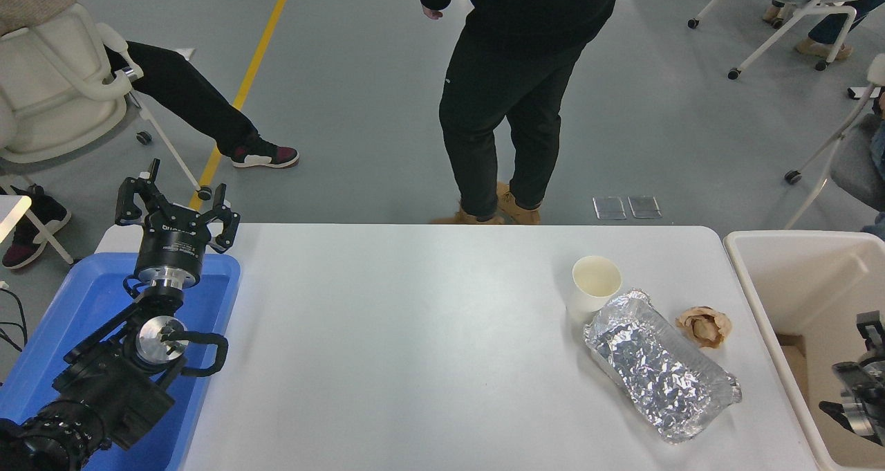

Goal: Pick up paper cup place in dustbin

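Note:
The paper cup [595, 285] stands upright on the white table [415, 333], right of centre near the far edge, with its cream inside showing. The dustbin [781, 250] is a cream-beige bin just off the table's right end. My right arm [857, 384] comes in at the right edge over the dustbin, well to the right of the cup and nearer to me. Only part of it shows, and its state is unclear. My left gripper [176, 198] is open and empty, parked at the lower left.
A crumpled silver foil container [657, 367] lies just in front of the cup, touching or nearly so. A crumpled brown paper wad [704, 326] lies right of it. A blue tray [83, 305] sits under the left arm. A person [518, 97] stands at the far edge.

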Controlling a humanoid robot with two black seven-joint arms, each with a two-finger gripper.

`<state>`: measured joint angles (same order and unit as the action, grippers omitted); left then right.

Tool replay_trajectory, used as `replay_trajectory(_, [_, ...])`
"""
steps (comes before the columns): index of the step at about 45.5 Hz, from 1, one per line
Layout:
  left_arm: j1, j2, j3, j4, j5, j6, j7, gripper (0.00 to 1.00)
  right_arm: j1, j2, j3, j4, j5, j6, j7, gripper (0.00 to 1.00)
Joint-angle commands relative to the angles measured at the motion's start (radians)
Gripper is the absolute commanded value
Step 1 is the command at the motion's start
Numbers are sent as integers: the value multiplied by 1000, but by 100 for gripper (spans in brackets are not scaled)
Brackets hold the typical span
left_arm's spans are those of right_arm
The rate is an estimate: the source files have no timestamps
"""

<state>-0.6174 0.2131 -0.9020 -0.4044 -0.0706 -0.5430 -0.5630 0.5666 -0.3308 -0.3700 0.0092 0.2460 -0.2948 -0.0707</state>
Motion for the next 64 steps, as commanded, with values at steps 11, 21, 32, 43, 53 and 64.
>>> replay_trajectory(11, [1, -1, 0, -1, 0, 0, 0, 99, -4, 1, 2, 0, 1, 0, 0, 100])
replay_trajectory(21, [-1, 0, 0, 1, 0, 0, 0, 99, -13, -1, 2, 0, 6, 2, -1, 100])
replay_trajectory(32, [-1, 0, 0, 1, 0, 0, 0, 99, -21, 1, 5, 0, 12, 5, 0, 100])
replay_trajectory(43, [-1, 0, 0, -1, 0, 0, 0, 99, -34, 1, 3, 0, 12, -3, 0, 100])
replay_trajectory(53, [-1, 0, 0, -1, 0, 0, 0, 99, -30, -7, -4, 0, 12, -1, 0, 100])
replay_trajectory(64, [-1, 0, 0, -1, 0, 0, 0, 99, 24, -63, -17, 25, -13, 19, 2, 100])
